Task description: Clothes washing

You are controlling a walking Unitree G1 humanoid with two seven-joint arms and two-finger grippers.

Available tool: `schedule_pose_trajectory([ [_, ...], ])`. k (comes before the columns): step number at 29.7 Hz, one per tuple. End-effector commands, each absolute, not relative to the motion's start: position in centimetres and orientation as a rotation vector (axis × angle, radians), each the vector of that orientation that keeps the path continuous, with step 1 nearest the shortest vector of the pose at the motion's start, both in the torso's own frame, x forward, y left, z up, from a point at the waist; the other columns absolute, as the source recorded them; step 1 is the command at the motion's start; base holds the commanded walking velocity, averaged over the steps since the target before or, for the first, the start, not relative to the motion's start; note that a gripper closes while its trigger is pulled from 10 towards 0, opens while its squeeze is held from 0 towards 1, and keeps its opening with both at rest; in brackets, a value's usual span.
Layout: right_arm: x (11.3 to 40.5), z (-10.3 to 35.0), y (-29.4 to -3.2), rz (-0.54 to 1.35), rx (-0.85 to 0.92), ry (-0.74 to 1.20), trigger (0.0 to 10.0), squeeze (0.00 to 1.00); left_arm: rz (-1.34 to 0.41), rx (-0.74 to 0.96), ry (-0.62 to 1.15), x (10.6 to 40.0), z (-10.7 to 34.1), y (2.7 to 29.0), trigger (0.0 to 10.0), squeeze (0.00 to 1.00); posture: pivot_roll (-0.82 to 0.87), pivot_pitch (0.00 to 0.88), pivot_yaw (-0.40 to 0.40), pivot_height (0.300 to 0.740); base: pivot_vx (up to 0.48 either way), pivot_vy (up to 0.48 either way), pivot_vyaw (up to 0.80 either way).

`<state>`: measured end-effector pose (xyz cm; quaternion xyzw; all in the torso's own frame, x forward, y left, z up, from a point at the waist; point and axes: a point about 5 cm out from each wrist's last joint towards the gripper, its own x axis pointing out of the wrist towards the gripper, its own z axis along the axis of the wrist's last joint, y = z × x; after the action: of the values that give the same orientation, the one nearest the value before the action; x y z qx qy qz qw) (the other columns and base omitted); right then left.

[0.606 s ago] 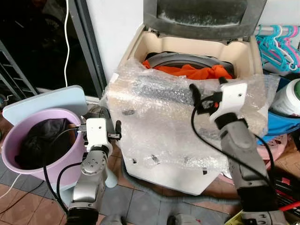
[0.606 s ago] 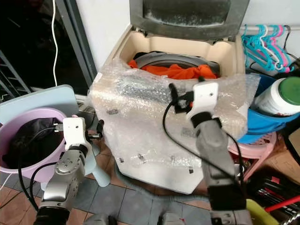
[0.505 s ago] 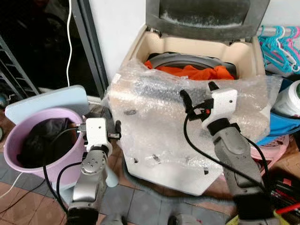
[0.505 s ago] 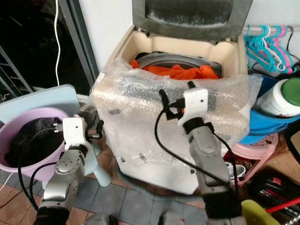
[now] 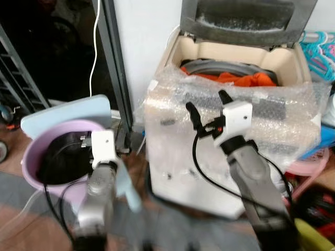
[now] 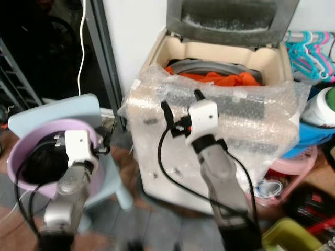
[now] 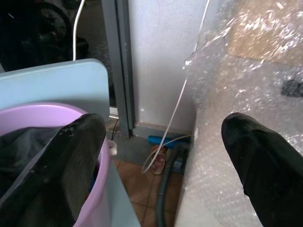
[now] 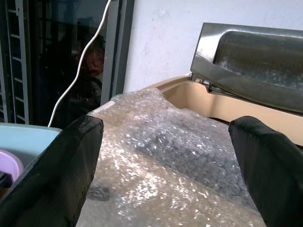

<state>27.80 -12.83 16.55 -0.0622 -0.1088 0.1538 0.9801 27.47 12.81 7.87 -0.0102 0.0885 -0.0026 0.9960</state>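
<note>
The top-loading washing machine stands with its grey lid raised and orange clothes in the drum. Bubble wrap covers its front. To its left a purple basin holds dark clothes. My right gripper is open and empty, held in front of the bubble wrap, short of the drum. My left gripper is open and empty, low between the basin and the machine, with one of its fingers next to the basin's rim.
The basin rests on a pale blue stool. Behind it are a dark doorway and a hanging white cable. Turquoise hangers, a white bottle, a pink basket and a yellow-green tub crowd the machine's right side.
The whole picture has slid right and blurred, so the camera has turned left. My right gripper has drawn back and leftward from the drum's edge. The left arm has also moved, staying by the basin.
</note>
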Motion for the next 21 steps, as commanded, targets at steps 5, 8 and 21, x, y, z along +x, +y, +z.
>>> schedule_pose_trajectory([
  [5, 27.80, 17.16, -11.96, 0.334, -0.114, -0.241, 10.0, 1.00, 0.027, -0.001, 0.162, 27.62, 8.28, 13.72, 10.0, 0.00, -0.09, 0.000, 0.024, 0.740, 0.000, 0.480, 0.80],
  [8, 27.80, 17.17, -11.89, 0.336, -0.109, -0.240, 10.0, 1.00, 0.032, 0.005, 0.161, 27.65, 8.28, 13.76, 10.0, 0.00, -0.09, 0.000, 0.025, 0.740, 0.000, 0.480, 0.80],
  [21, 27.94, 17.08, -11.43, 0.349, -0.096, -0.231, 10.0, 1.00, 0.041, 0.026, 0.101, 27.60, 8.87, 14.14, 10.0, 0.00, -0.08, 0.000, 0.025, 0.740, 0.000, 0.141, 0.74],
])
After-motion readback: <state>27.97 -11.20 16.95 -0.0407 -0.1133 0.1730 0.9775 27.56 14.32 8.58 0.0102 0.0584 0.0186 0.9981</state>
